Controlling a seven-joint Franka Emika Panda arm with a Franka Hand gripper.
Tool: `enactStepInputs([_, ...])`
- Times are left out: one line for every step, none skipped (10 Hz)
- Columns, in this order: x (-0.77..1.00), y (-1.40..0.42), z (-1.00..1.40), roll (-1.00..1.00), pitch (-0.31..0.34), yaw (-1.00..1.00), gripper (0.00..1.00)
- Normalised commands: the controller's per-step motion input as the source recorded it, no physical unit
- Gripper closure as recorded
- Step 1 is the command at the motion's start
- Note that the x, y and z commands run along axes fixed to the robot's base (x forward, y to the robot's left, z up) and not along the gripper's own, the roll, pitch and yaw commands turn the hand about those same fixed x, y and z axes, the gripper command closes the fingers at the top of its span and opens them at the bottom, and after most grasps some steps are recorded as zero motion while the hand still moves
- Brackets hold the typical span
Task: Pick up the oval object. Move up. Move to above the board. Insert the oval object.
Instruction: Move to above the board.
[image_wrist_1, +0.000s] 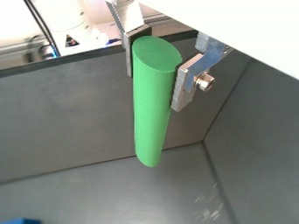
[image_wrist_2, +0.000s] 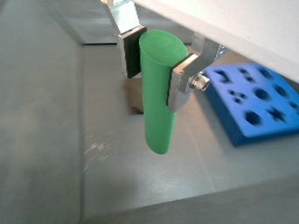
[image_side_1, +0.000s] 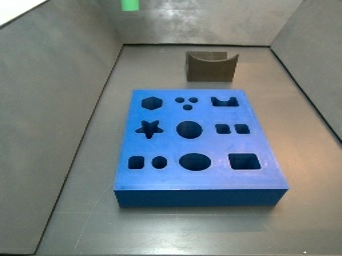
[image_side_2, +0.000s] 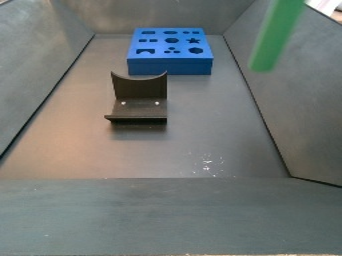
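Observation:
The oval object (image_wrist_1: 152, 105) is a bright green smooth peg, and it hangs upright between the fingers of my gripper (image_wrist_1: 158, 74), well above the floor. The gripper (image_wrist_2: 159, 77) is shut on the peg's upper end in both wrist views, with its silver plates pressed on both sides. The peg (image_wrist_2: 158, 101) hangs off to the side of the blue board (image_wrist_2: 257, 103), not over it. In the side views the peg shows high up (image_side_2: 277, 35) and at the frame's edge (image_side_1: 130, 4). The board (image_side_1: 194, 145) lies flat on the floor with several shaped holes, and it also shows at the far end (image_side_2: 170, 50).
The fixture (image_side_2: 138, 100), a dark bracket (image_side_1: 210, 66), stands on the floor near the board. Part of it shows behind the peg in a wrist view (image_wrist_2: 135, 98). Grey sloping walls (image_side_1: 67, 90) enclose the floor on all sides.

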Motion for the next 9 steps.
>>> enactStepInputs([0.30,-1.00,0.16,0.20,0.076,-1.00,1.00])
enactStepInputs([0.30,-1.00,0.16,0.20,0.065,-1.00,1.00])
enactStepInputs([0.30,-1.00,0.17,0.20,0.067,-1.00,1.00])
enactStepInputs([0.31,-1.00,0.17,0.18,0.076,-1.00,1.00])
enactStepInputs([0.31,-1.00,0.17,0.17,0.094,-1.00,1.00])
enactStepInputs([0.32,-1.00,0.17,0.13,0.134,-0.85,1.00])
enactStepInputs([0.32,-1.00,0.18,0.09,0.144,-0.68,1.00])
enactStepInputs([0.33,-1.00,0.18,0.03,0.157,-0.44,1.00])
enactStepInputs([0.35,-1.00,0.18,-0.02,0.154,-0.22,1.00])
